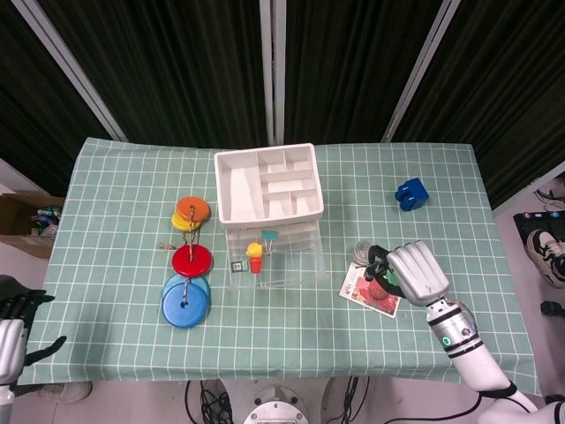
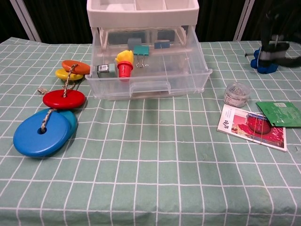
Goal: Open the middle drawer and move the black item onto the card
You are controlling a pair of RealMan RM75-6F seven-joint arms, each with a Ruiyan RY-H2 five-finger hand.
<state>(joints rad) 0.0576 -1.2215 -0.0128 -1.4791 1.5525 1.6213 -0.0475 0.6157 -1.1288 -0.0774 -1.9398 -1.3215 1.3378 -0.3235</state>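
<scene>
One white drawer unit [image 1: 269,185] stands at the back middle of the desk [image 1: 115,353], its clear middle drawer [image 2: 197,70] pulled open toward the front. The chest view shows five small things in the drawer: one yellow-and-red piece [image 2: 124,62], one teal binder clip [image 2: 140,51], one grey-and-black block [image 2: 106,69] at the front left, and a grey clip [image 2: 134,42] and a blue clip [image 2: 162,44] at the back.

To the left of the unit lie five discs on one cord: one orange [image 2: 76,67], one yellow [image 2: 66,74], one red [image 2: 64,99] and two blue [image 2: 42,134], the blue pair overlapping.

On the right lies one card [image 2: 251,127] with a red picture. One green packet [image 2: 280,113] overlaps its far right corner, and one small clear jar [image 2: 235,94] stands just behind it. One blue toy [image 1: 411,193] sits well apart at the back right.

The right hand [image 1: 417,272] hovers over the card's right side. A dark shape shows at its fingers [image 1: 380,261], but I cannot tell whether that is the black item or the fingers themselves, nor whether they grip anything; the chest view shows only a blur there. Nothing black lies on the card.

The left hand [image 1: 18,327] is at the desk's front left corner, its fingers spread and holding nothing.
</scene>
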